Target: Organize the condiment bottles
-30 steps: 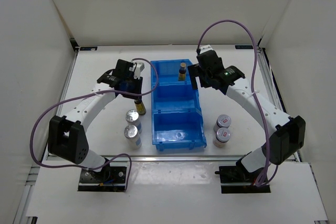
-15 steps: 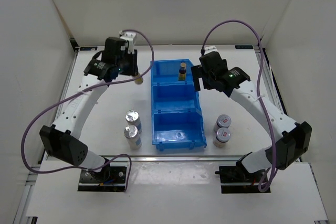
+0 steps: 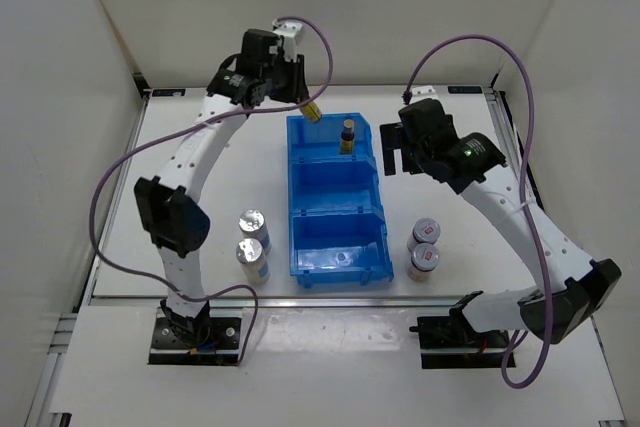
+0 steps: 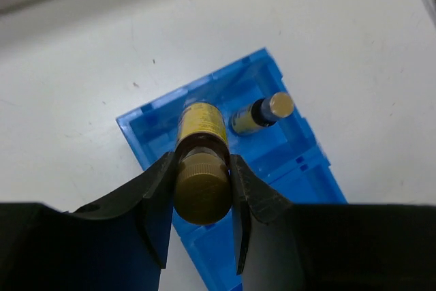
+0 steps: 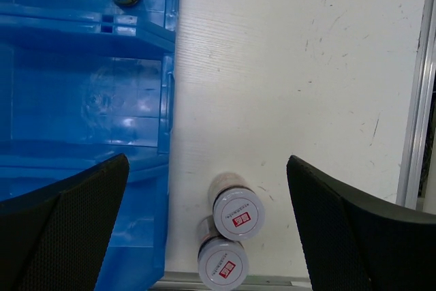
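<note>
My left gripper [image 3: 300,97] is shut on a dark amber bottle [image 3: 313,112] and holds it in the air over the far left corner of the blue bin [image 3: 310,209]. The left wrist view shows the bottle [image 4: 201,168] between my fingers [image 4: 158,195]. A second amber bottle [image 3: 347,136] stands in the bin's far compartment, and shows in the left wrist view [image 4: 262,113]. My right gripper [image 3: 392,150] is open and empty, to the right of the bin. Two white-capped bottles [image 3: 425,245] stand right of the bin. Two silver-lidded shakers [image 3: 252,242] stand left of it.
The bin's middle and near compartments hold nothing. White walls close in the table on three sides. A metal rail [image 5: 415,120] runs along the right edge. The white-capped bottles [image 5: 231,236] stand close to the table's front edge.
My left gripper has lifted the amber bottle from the table left of the bin and carried it back and right, over the bin's far corner. My right gripper has drawn back to the right.
</note>
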